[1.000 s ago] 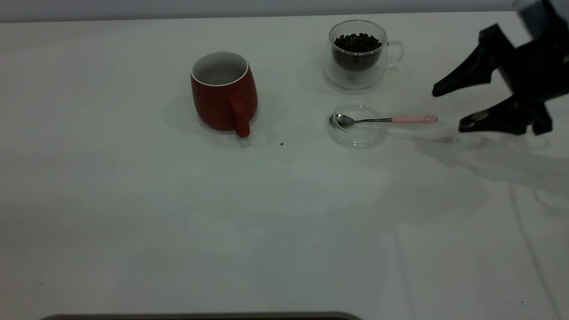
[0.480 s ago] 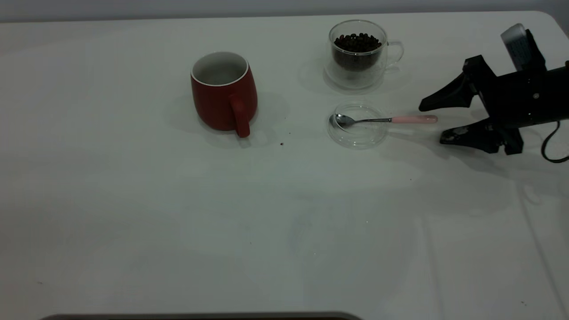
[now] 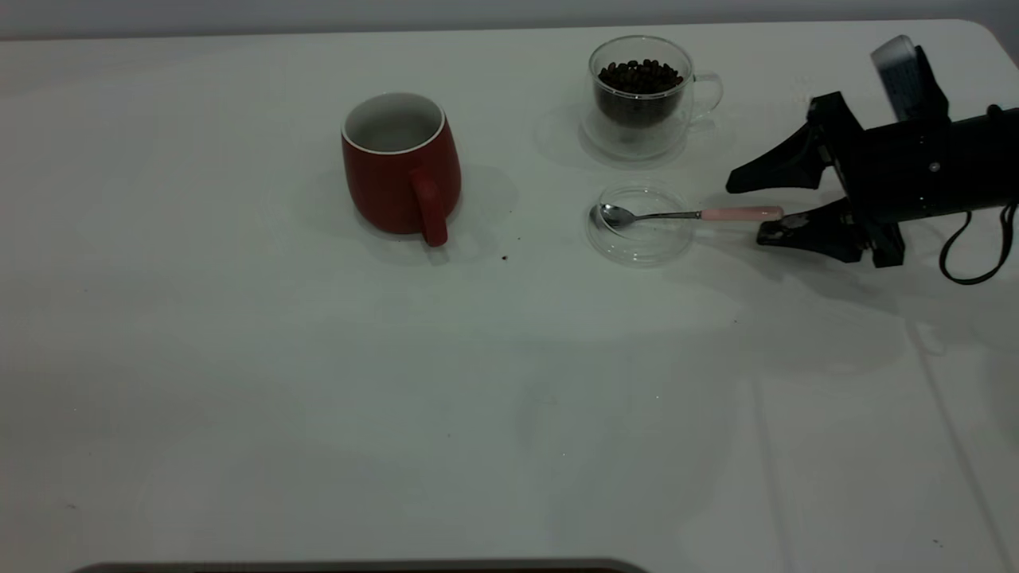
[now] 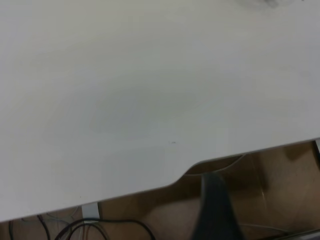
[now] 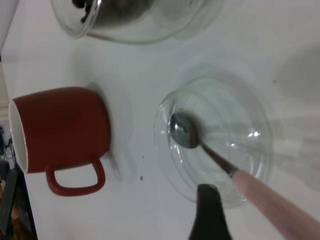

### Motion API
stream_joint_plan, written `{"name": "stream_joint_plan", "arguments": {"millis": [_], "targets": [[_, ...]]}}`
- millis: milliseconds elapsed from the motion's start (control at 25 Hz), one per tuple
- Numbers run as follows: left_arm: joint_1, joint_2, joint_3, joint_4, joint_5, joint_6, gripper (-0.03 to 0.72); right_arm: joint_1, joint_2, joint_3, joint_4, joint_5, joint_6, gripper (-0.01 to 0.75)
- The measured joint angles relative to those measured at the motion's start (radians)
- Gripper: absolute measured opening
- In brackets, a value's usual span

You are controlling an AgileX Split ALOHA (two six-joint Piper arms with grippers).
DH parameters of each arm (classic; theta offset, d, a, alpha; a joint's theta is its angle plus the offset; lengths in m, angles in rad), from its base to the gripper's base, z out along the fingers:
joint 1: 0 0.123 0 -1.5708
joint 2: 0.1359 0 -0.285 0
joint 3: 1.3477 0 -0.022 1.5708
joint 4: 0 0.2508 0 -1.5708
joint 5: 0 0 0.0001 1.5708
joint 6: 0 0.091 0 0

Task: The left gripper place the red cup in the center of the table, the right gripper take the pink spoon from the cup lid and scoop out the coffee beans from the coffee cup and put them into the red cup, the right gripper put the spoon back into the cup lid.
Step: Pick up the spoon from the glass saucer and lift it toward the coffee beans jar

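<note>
- Two black fingers of the right gripper (image 3: 755, 205) are now bracketing the far end of the pink spoon (image 3: 691, 214); a second ago they were hanging well off to the side and higher, so the arm has been sliding in low over the table (image 3: 509, 382) toward the handle.
- Its jaws are standing spread, one above and one below the pink tip, just starting to close on it.
- That approach is suggesting the spoon pick-up is the step in hand; scooping is probably still ahead.
- Nothing else is shifting: the red cup (image 3: 400, 163) is sitting upright near the middle, handle facing the camera, looking empty.
- The spoon is lying nearly level, its long axis running straight across from the cup lid (image 3: 639, 224) toward the gripper, bowl resting inside the lid, pink handle overhanging the rim and pointing at the jaws.
- The coffee cup (image 3: 642, 95) is standing just behind the lid, the coffee beans (image 3: 640, 76) heaped inside.
- The left gripper is not appearing in the exterior view; its wrist camera is showing only bare table edge.
</note>
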Motion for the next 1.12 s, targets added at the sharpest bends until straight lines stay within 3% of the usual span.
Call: {"name": "stream_joint_plan", "arguments": {"millis": [360,920,1120], "targets": [[0.0,0.0,0.0,0.0,0.0,0.001,0.588,0.002,0.0,0.0,0.0,0.069,-0.009,0.412],[0.0,0.0,0.0,0.0,0.0,0.003,0.588,0.002,0.0,0.0,-0.02,0.089,-0.036,0.127],[0.0,0.0,0.0,0.0,0.0,0.003,0.588,-0.018,-0.022,0.0,-0.096,0.089,-0.046,0.112]]}}
